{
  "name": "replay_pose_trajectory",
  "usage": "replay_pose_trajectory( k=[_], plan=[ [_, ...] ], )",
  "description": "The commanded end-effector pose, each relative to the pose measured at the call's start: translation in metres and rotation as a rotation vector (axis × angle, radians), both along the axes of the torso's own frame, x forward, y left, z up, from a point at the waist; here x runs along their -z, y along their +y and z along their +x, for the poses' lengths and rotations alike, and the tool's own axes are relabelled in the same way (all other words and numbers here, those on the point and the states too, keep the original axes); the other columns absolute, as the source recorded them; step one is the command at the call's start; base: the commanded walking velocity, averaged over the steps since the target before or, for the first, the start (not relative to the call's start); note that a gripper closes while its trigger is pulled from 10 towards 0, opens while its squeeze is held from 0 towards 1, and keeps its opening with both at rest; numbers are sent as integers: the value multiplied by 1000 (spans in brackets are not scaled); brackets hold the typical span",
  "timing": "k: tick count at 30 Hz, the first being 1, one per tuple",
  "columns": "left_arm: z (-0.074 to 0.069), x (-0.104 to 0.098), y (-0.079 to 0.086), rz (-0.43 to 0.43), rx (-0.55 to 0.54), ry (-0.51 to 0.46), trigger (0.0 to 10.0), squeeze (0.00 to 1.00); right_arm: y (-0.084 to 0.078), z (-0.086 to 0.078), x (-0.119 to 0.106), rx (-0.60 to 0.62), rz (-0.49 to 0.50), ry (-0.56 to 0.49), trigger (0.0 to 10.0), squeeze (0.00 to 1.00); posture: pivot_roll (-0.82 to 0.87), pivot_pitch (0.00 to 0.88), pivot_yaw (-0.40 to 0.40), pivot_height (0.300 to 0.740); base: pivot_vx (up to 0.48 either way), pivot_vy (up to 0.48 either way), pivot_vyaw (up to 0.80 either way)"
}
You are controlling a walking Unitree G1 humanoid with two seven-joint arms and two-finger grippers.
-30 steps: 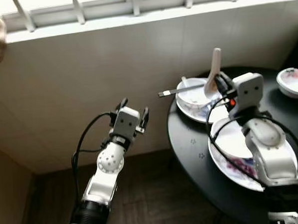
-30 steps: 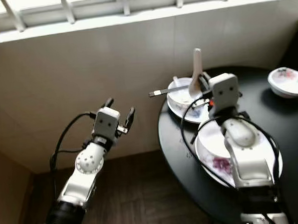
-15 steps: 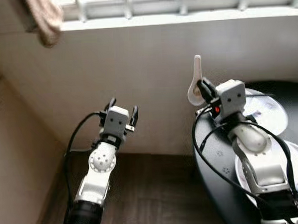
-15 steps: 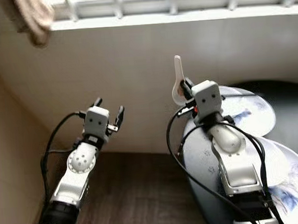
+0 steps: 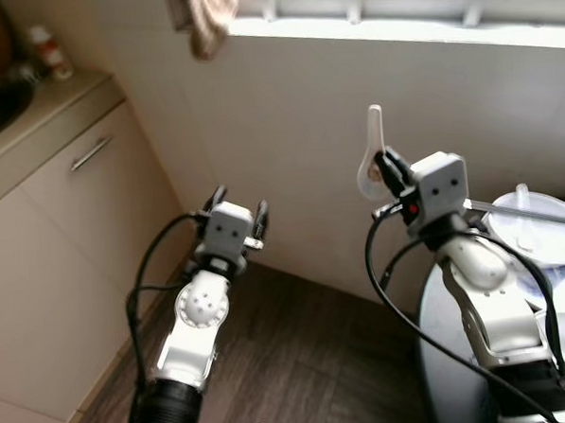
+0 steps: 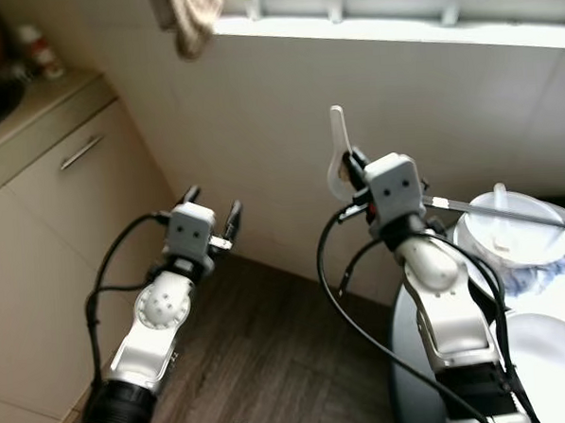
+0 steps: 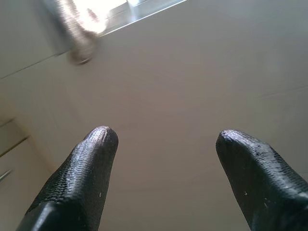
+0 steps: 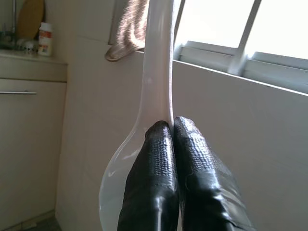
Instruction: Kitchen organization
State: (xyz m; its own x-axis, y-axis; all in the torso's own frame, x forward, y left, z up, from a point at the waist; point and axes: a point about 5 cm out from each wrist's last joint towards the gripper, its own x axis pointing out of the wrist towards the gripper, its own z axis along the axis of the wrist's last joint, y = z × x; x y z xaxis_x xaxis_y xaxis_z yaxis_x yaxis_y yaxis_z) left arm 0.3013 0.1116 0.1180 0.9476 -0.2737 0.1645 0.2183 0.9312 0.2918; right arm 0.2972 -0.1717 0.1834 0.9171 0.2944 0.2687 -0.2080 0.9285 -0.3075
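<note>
Closest to me, my two silver arms reach forward over dark wood flooring [image 5: 300,362]. My left gripper [image 5: 236,200] is raised in open air in front of the tiled wall, its two black fingers [image 7: 82,178] spread well apart with nothing between them. My right gripper [image 6: 353,170] is lifted a little higher beside it, and its fingers [image 8: 159,183] are pressed together on a white ceramic spoon [image 5: 371,159], pinching it where the bowl meets the handle; the spoon stands nearly upright, handle pointing up toward the window. At my right, the edge of a round dark table [image 5: 442,355] comes into view, carrying a white plate [image 6: 546,359] nearest me and, just behind it, a white patterned bowl [image 6: 511,233] with a thin utensil lying across its rim. To my left runs a beige cabinet [image 5: 66,232] with metal bar handles under a countertop, where a small bottle [image 5: 45,51] stands near the corner. Farthest off, a pale tiled wall [image 5: 297,125] rises to a bright window sill [image 6: 396,30], and a brownish cloth [image 5: 206,16] hangs down from above the sill at the window's left end.
</note>
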Motion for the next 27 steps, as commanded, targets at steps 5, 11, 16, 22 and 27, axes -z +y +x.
replay_pose_trajectory(
  k=[5,11,16,22,27],
  plan=[
    [1,0,10,1,-23,19,10000,0,9,1,-2,-25,0,-14,0,0,-176,0,36,740,0,164,800],
    [1,0,9,-8,-12,17,10000,0,9,2,-2,-23,5,-15,0,0,-179,0,37,740,0,377,800],
    [1,-2,9,-19,-9,9,10000,0,9,3,-2,-17,14,-14,0,0,-180,0,40,740,0,306,800],
    [0,-5,8,-11,0,-21,10000,0,8,3,-2,-12,21,-14,0,0,-181,0,41,740,0,0,800],
    [0,-5,8,-9,3,-24,10000,0,8,4,-3,-11,24,-15,0,0,-181,0,41,740,0,0,800]
  ],
)
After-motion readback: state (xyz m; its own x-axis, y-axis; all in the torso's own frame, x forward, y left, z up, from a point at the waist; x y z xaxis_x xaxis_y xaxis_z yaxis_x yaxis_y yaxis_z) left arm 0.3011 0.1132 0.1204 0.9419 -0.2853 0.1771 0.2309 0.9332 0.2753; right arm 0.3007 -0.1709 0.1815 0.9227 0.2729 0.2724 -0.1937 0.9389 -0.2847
